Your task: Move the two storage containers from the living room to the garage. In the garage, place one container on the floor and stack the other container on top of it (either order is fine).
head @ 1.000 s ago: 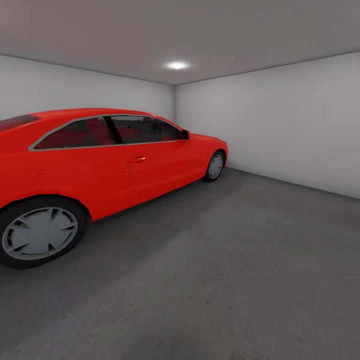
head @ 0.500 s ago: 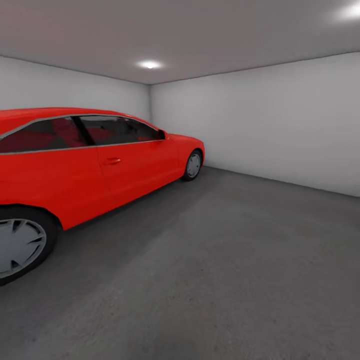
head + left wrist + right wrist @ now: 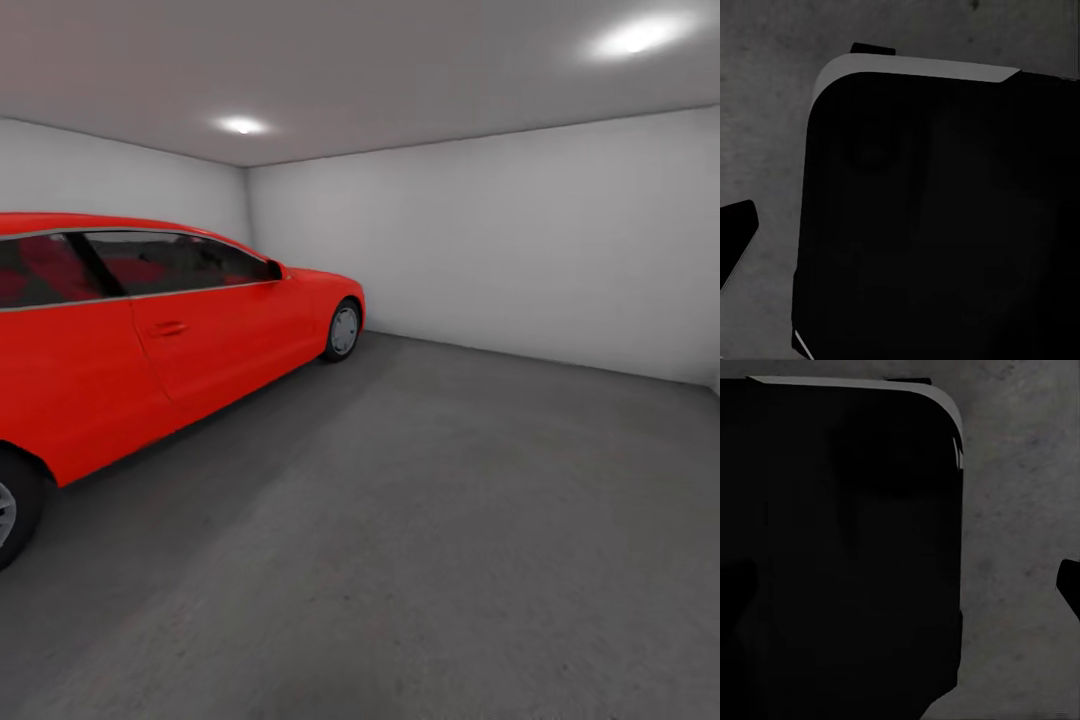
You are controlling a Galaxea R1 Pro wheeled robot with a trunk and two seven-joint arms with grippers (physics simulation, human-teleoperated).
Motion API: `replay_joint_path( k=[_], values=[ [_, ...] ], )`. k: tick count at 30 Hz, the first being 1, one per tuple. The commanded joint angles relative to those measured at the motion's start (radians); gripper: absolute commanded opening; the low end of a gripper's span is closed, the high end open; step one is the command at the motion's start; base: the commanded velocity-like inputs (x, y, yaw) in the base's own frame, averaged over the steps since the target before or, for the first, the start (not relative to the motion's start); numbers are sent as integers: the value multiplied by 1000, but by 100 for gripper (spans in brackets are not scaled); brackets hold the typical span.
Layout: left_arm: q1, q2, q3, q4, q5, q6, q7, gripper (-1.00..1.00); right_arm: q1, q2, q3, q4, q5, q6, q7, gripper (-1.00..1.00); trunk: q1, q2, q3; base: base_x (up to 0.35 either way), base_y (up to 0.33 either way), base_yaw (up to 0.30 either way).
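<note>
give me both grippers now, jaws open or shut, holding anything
Left gripper: cannot be told; its wrist view shows a dark robot body over the concrete floor.
Right gripper: cannot be told; same dark body over the floor there.

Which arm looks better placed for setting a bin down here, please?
Neither can be picked: both wrist views look down at the concrete floor past a dark body. No bin appears; the car takes the left, so the right has more room.
</note>
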Motion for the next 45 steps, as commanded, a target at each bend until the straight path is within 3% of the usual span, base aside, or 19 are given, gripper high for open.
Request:
replay_joint_path(
  k=[1,32,45],
  values=[
    [0,0,3,0,8,-3,-1,100,-1,0,0,2,-2,-4,1,100,0,0,-1,0,0,-300],
    [0,0,3,0,9,-4,-1,100,-1,-1,0,2,-1,-18,8,100,0,0,-1,0,0,-294],
    [0,-8,13,-23,26,-26,-2,100,-1,-1,-2,2,-2,-18,8,100,0,0,-1,0,0,-298]
  ],
)
